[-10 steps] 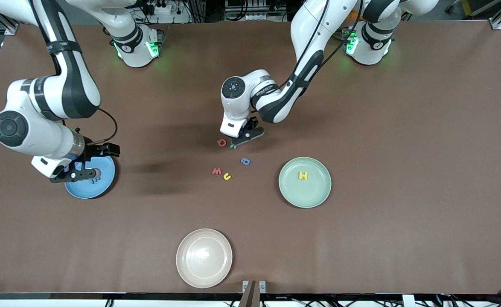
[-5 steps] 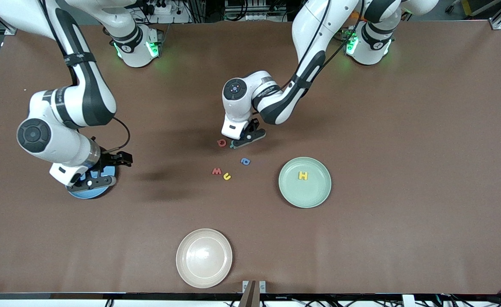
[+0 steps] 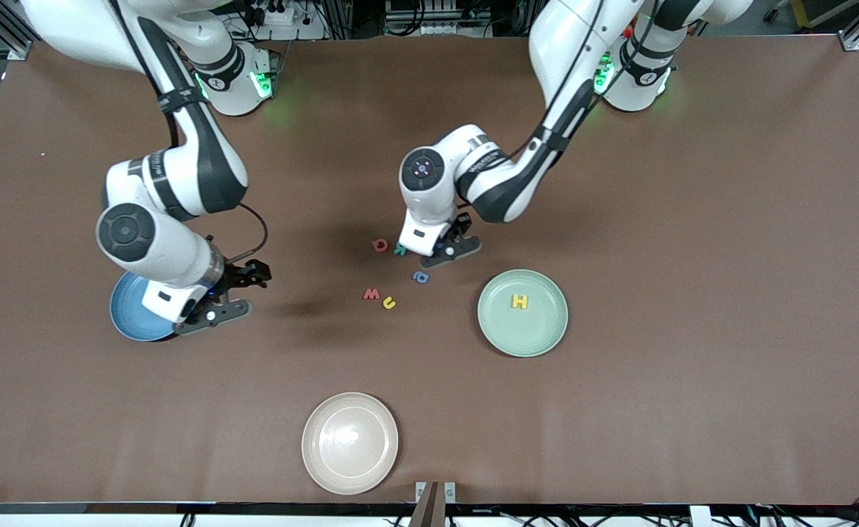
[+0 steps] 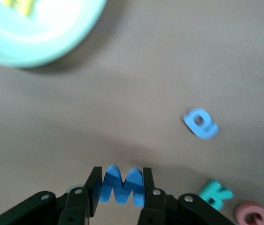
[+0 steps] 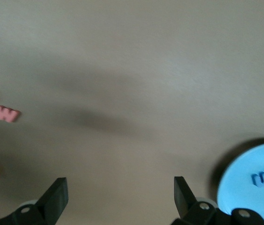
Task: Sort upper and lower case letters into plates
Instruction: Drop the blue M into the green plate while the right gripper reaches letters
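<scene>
A blue M is clamped in the left gripper beside the green plate, where delivery seems next (right gripper, jaws apart, moves away from the blue plate)

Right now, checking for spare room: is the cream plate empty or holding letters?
Empty: the cream plate shows only bare surface, no letters on it.

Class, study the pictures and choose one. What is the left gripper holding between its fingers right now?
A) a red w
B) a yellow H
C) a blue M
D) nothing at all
C: in the left wrist view, the left gripper has its fingers closed on a blue M, held above the brown table; the yellow H lies in the mint green plate.
</scene>
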Controlling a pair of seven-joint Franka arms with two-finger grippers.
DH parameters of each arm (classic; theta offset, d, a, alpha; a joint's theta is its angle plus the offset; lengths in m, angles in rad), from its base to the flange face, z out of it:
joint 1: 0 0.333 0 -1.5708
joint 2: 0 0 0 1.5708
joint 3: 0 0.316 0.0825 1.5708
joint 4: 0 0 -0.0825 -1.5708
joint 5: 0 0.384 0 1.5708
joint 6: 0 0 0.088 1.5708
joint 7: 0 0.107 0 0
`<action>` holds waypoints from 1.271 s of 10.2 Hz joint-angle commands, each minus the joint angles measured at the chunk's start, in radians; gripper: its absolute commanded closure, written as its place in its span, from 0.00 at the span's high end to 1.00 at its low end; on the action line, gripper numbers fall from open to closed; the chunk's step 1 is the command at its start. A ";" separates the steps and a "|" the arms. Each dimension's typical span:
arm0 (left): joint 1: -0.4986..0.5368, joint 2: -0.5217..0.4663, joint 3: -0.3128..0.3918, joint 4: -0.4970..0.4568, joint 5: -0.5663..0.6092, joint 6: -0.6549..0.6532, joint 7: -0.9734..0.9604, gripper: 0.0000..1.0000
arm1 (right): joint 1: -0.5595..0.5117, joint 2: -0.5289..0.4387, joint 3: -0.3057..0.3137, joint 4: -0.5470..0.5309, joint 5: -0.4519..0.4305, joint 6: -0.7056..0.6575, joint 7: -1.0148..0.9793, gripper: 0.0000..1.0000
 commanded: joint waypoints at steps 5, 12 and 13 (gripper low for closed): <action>0.248 -0.033 -0.012 0.004 -0.022 -0.042 0.373 0.00 | 0.194 0.234 -0.003 0.255 -0.003 -0.011 0.113 1.00; 0.236 -0.071 -0.022 0.012 -0.109 -0.046 0.359 1.00 | 0.280 0.400 -0.005 0.328 -0.018 0.158 0.012 1.00; 0.236 -0.077 -0.026 0.013 -0.110 -0.058 0.359 1.00 | 0.288 0.415 -0.005 0.328 -0.018 0.178 0.006 1.00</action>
